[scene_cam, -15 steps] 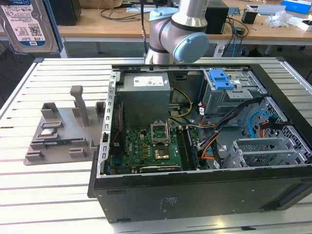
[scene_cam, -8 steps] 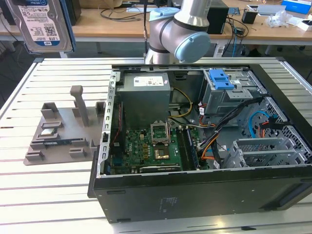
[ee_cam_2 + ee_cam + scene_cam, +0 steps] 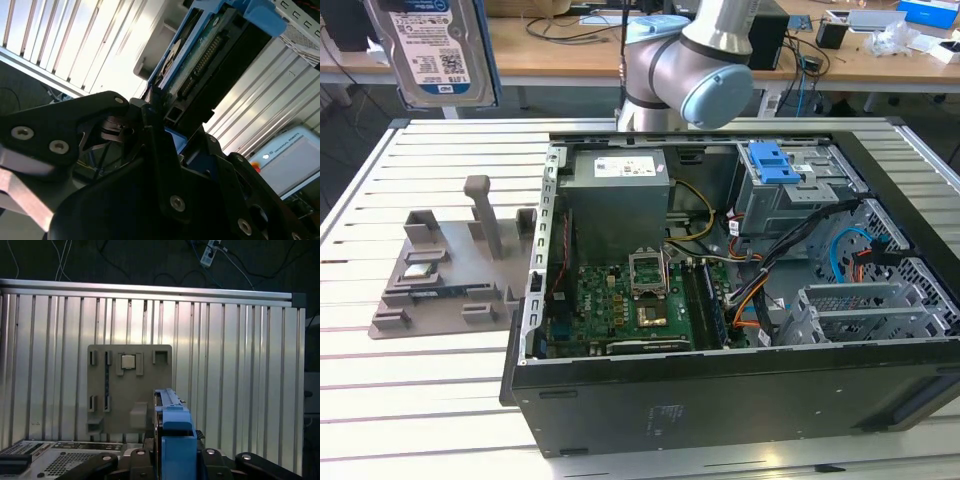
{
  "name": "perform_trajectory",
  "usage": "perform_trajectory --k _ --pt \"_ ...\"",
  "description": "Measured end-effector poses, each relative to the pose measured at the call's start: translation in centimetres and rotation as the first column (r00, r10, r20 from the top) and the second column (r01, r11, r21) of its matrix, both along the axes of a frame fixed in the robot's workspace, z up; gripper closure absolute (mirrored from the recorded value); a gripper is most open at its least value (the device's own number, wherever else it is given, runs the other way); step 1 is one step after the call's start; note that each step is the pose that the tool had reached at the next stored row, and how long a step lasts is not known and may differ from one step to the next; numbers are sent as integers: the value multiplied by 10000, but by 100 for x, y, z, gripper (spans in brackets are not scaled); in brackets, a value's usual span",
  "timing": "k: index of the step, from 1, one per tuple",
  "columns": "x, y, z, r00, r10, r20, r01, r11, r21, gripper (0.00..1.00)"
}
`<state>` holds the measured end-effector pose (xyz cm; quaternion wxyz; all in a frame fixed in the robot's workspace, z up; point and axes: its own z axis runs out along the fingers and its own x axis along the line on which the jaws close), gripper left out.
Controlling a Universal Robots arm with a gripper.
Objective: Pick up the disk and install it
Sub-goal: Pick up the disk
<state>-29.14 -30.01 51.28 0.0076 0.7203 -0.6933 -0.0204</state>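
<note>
The disk [image 3: 432, 48], a silver drive with a white-and-blue label in a blue carrier, hangs high above the table at the exterior view's far left. In the second wrist view the disk [image 3: 200, 55] shows its green board edge and connector, and my gripper [image 3: 165, 125] is shut on its blue carrier. In the first wrist view the disk [image 3: 172, 415] stands edge-on between the black fingers [image 3: 220, 462] of the gripper [image 3: 175, 455], above the slatted table.
An open computer case [image 3: 620, 400] lies on the slatted table [image 3: 440, 400], with a drive bay and blue latch [image 3: 772, 160] at its far side. A grey fixture plate [image 3: 450, 270] [image 3: 130, 385] holding a chip [image 3: 128, 361] lies beside the case. The arm [image 3: 690, 60] stands behind.
</note>
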Motion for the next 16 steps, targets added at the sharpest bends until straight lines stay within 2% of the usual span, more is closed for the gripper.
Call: perform_trajectory --k 2,5,12,14,16 --pt "80 0 0 10000 0 -3 0 10000 0 63" --pt "272 0 0 10000 0 -10 0 10000 0 63" --pt "622 0 0 10000 -1 -27 1 10000 0 63" --pt "770 0 1 10000 0 -35 0 10000 -1 63" --pt "851 1 0 10000 -2 -37 1 10000 0 63"
